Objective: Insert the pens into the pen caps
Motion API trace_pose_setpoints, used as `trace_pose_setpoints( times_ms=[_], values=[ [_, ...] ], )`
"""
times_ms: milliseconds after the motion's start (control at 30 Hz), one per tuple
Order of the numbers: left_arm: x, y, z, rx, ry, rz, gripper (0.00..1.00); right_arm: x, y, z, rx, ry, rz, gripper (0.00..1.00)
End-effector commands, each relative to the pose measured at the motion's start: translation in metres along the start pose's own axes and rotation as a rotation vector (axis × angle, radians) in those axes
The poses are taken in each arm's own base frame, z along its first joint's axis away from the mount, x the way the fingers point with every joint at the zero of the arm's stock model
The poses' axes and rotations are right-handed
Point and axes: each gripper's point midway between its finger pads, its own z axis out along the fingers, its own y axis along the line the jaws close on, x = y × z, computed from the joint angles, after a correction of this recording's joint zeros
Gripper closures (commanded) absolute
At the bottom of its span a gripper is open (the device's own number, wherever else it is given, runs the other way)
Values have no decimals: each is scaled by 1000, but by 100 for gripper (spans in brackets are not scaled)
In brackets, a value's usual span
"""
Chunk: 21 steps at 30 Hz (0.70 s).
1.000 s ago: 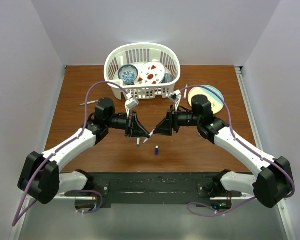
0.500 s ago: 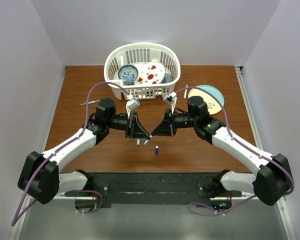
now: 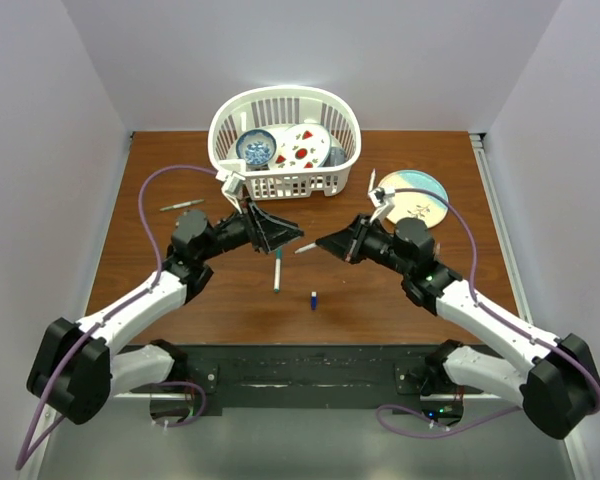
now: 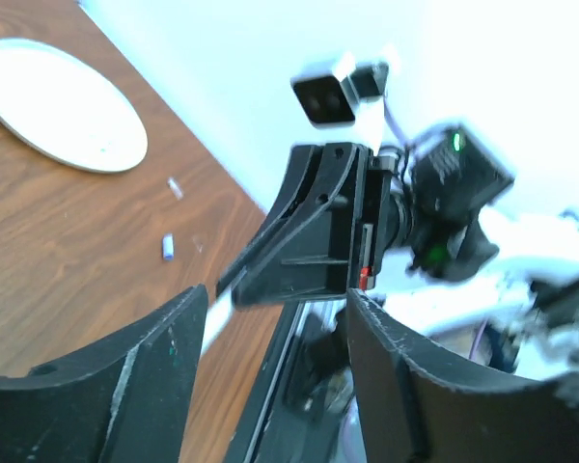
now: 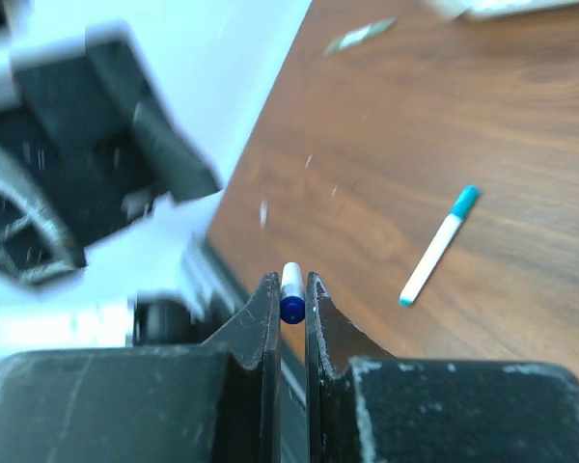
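My right gripper (image 3: 323, 245) (image 5: 291, 282) hangs above the middle of the table, shut on a white pen (image 3: 305, 248) (image 5: 290, 275) with a dark blue end. The pen's white end sticks out toward the left gripper (image 3: 283, 234) (image 4: 275, 299), which faces it a short way off, open and holding nothing. A second pen (image 3: 277, 272) (image 5: 436, 249), white with a teal cap on it, lies on the wood below them. A small blue pen cap (image 3: 313, 299) (image 4: 168, 247) lies nearer the table's front edge. A thin grey pen (image 3: 180, 205) rests at the left.
A white basket (image 3: 230, 120) holding dishes stands at the back centre. A pale plate (image 3: 425, 205) (image 4: 63, 106) lies at the right, with another small stick (image 3: 371, 183) beside it. White walls close in both sides of the brown table (image 3: 150, 260).
The right gripper shut on the white pen. The left gripper opened, let it go and rose. The right arm kept the pen near the middle, with more of the teal-capped pen now in view on the table.
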Motion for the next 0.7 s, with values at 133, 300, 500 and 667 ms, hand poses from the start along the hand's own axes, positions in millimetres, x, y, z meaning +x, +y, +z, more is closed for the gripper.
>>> trace_pose_setpoints(
  times_ms=[133,300,500,667],
  values=[
    [-31,-4,2,11,-231,-117,34,-98,26,-25,-42,-517,86,100],
    [-28,-1,9,18,-241,-154,32,-115,36,-30,-60,-580,57,100],
    [-33,-1,30,56,-238,-155,32,-113,43,-22,-120,-572,55,100],
    [-35,1,44,100,-231,-191,33,-109,47,-17,-131,-546,22,100]
  ],
)
